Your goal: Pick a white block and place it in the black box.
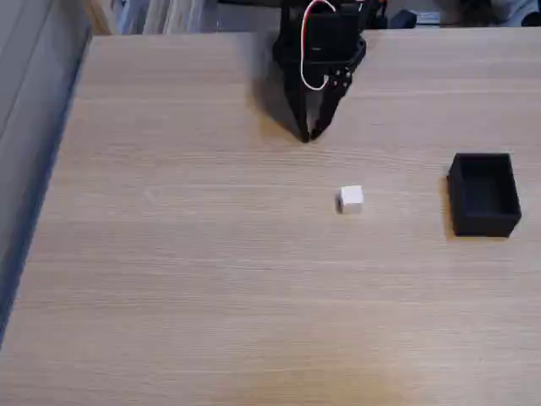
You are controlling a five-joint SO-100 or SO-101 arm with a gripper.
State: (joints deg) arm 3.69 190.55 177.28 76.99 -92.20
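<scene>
Gripper (309, 135) hangs with fingers pinched together, holding nothing; the block (350, 199) sits nearer the camera, box (483, 194) off right. Descending unopened would knock the block away.

Fixed view. Table (211, 279) carries everything. Block (350, 199) sits right of table centre, apart from all else. Box (483, 194) lies to its right, near the right edge, level with it. Gripper (309, 135) hangs behind the block, toward the far edge and slightly left, tips pointing down near the tabletop.
</scene>
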